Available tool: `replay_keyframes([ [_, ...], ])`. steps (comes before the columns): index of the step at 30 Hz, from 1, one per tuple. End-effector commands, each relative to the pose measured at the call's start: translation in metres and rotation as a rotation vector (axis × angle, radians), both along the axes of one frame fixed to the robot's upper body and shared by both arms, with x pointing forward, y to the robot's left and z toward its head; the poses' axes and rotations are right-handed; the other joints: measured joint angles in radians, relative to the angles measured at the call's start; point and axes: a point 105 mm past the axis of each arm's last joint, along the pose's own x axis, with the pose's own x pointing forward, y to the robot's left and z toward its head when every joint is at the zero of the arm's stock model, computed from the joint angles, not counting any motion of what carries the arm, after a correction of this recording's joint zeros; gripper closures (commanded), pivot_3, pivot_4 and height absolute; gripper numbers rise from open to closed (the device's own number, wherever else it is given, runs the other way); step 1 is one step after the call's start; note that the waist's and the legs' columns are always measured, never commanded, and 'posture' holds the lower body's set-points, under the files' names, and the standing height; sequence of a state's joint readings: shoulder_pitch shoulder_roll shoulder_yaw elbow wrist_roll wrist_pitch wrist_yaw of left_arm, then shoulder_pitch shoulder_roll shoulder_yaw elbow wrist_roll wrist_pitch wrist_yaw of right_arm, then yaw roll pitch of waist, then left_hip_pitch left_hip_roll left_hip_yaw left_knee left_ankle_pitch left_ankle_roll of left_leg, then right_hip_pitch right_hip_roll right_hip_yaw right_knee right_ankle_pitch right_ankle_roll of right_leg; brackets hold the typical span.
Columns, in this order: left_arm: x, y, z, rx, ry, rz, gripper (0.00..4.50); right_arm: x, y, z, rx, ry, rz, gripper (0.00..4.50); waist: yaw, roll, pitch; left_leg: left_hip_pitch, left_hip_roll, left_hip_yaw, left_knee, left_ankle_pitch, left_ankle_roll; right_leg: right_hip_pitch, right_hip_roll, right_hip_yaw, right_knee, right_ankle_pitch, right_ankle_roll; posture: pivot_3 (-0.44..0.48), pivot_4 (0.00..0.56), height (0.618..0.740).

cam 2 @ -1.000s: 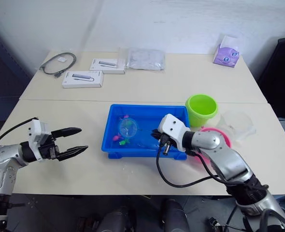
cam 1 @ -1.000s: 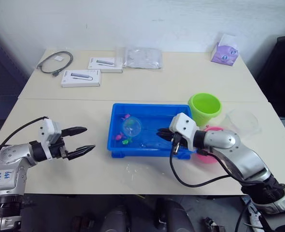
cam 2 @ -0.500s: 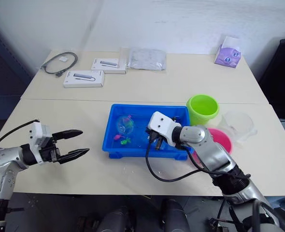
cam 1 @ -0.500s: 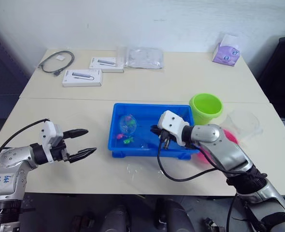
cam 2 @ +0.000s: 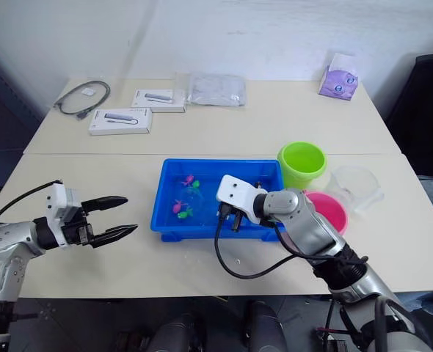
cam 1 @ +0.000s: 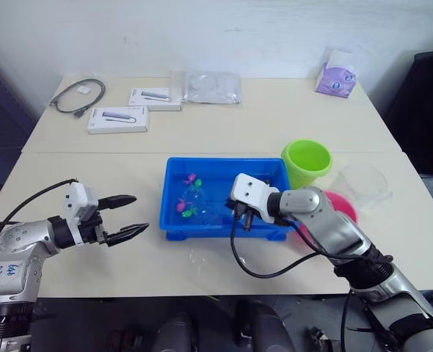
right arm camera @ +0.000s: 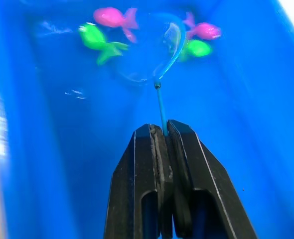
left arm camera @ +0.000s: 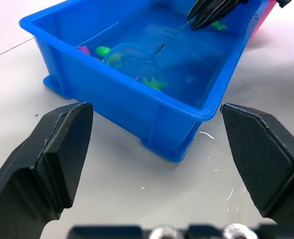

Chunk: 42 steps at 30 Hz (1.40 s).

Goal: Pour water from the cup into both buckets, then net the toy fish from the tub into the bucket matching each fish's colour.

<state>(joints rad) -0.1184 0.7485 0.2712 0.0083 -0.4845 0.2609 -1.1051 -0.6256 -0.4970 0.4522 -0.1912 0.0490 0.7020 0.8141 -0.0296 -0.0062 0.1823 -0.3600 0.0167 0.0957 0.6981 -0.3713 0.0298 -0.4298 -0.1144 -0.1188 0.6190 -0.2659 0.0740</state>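
Note:
The blue tub (cam 1: 174,221) sits mid-table with pink fish (right arm camera: 112,17) and green fish (right arm camera: 97,39) floating at its left end. My right gripper (right arm camera: 162,130) is shut on the thin handle of the net (right arm camera: 160,107), whose hoop (right arm camera: 173,37) dips into the water among the fish. In the head view that gripper (cam 1: 236,214) hangs over the tub's near middle. The green bucket (cam 1: 307,163), pink bucket (cam 1: 343,207) and clear cup (cam 1: 363,183) stand right of the tub. My left gripper (cam 1: 128,216) is open and holds nothing, left of the tub.
Two white boxes (cam 1: 118,119), a coiled cable (cam 1: 77,95), a clear plastic bag (cam 1: 211,86) and a purple tissue pack (cam 1: 334,77) lie along the table's far side. A dark chair (cam 1: 422,95) stands off the right edge. Small water drops mark the table in front of the tub.
My right gripper has carried the net leftward along the tub, and the hoop now sits lower, in the water by the fish. The left arm has hardly moved.

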Motion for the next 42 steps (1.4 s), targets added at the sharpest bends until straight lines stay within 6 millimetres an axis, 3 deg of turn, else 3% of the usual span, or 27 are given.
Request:
replay_keyframes([
  [1, 0.0, -0.005, 0.01, -0.004, -0.044, -0.018, 0.1, -0.002, 0.007, 0.022, 0.074, 0.02, 0.013, 4.5, 0.0, 0.0, 0.0, 0.0, 0.0, 0.0, 0.0, 0.0, 0.0, 0.0, 0.0, 0.0, 0.0, 0.0, 0.0, 0.0, 0.15, 0.74],
  [17, -0.002, -0.005, 0.008, -0.014, -0.043, -0.012, 0.1, 0.016, 0.0, 0.027, 0.031, -0.115, -0.006, 4.5, -0.002, 0.0, 0.0, 0.0, 0.0, 0.0, -0.001, 0.0, -0.001, -0.001, 0.0, 0.0, 0.0, 0.0, 0.0, 0.0, 0.15, 0.74],
  [24, -0.001, -0.007, 0.007, -0.015, -0.044, -0.016, 0.1, 0.014, -0.001, 0.053, 0.089, -0.185, 0.001, 4.5, 0.0, 0.0, 0.0, 0.0, 0.0, 0.0, 0.0, 0.0, -0.001, 0.0, 0.0, 0.0, 0.0, 0.0, 0.0, 0.0, 0.15, 0.74],
  [33, 0.0, -0.01, 0.009, -0.016, -0.046, -0.022, 0.1, 0.013, -0.003, 0.063, 0.159, -0.275, -0.014, 4.5, 0.001, 0.001, 0.0, 0.0, 0.0, 0.0, -0.001, 0.0, -0.001, 0.0, 0.0, 0.0, 0.0, 0.0, 0.0, 0.0, 0.15, 0.74],
  [42, -0.001, -0.009, 0.008, -0.016, -0.039, -0.021, 0.1, -0.016, -0.006, 0.041, 0.145, -0.045, 0.027, 4.5, 0.002, 0.001, 0.0, 0.0, 0.0, -0.001, -0.001, 0.0, -0.001, 0.0, 0.0, 0.0, -0.001, 0.0, 0.0, 0.0, 0.15, 0.74],
])
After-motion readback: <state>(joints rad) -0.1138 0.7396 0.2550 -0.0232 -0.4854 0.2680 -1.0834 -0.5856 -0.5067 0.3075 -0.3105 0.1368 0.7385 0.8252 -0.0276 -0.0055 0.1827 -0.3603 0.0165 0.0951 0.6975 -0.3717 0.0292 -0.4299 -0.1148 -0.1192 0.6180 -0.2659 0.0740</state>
